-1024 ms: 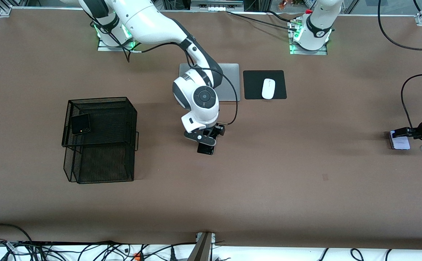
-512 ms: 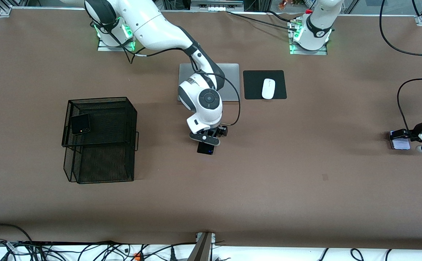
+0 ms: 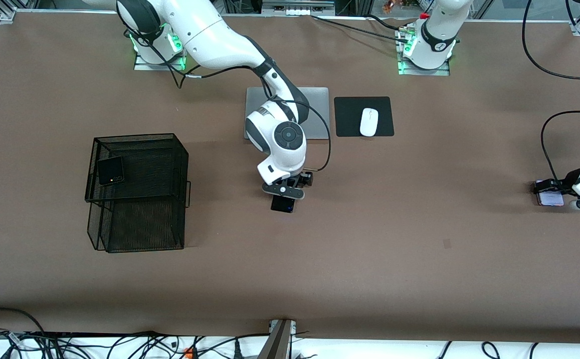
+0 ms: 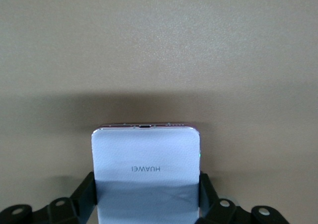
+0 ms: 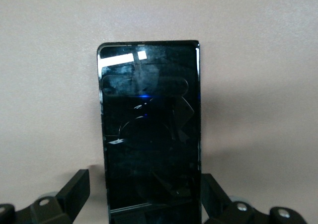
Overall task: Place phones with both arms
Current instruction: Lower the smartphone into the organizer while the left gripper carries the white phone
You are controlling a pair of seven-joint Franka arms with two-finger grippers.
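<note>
A long slim black slab phone [image 3: 283, 205] lies flat mid-table; in the right wrist view it [image 5: 149, 129] runs between the fingers. My right gripper [image 3: 290, 196] [image 5: 145, 180] is low over it and open, with a gap at one finger [image 5: 77, 184]. A pale lavender flip phone [image 3: 550, 198] [image 4: 145, 154] lies at the left arm's end of the table. My left gripper [image 3: 546, 188] [image 4: 146, 183] is shut on its sides, both fingers touching. A small black flip phone [image 3: 110, 170] lies on top of the black wire basket [image 3: 140, 135].
A silver laptop [image 3: 315, 112] lies under the right arm's forearm. Beside it a white mouse [image 3: 368, 121] sits on a black pad [image 3: 347, 124]. The wire basket stands toward the right arm's end. Cables trail along the front table edge.
The right gripper has shifted slightly toward the left arm's end and come lower over the black slab. The left gripper has come down onto the lavender phone.
</note>
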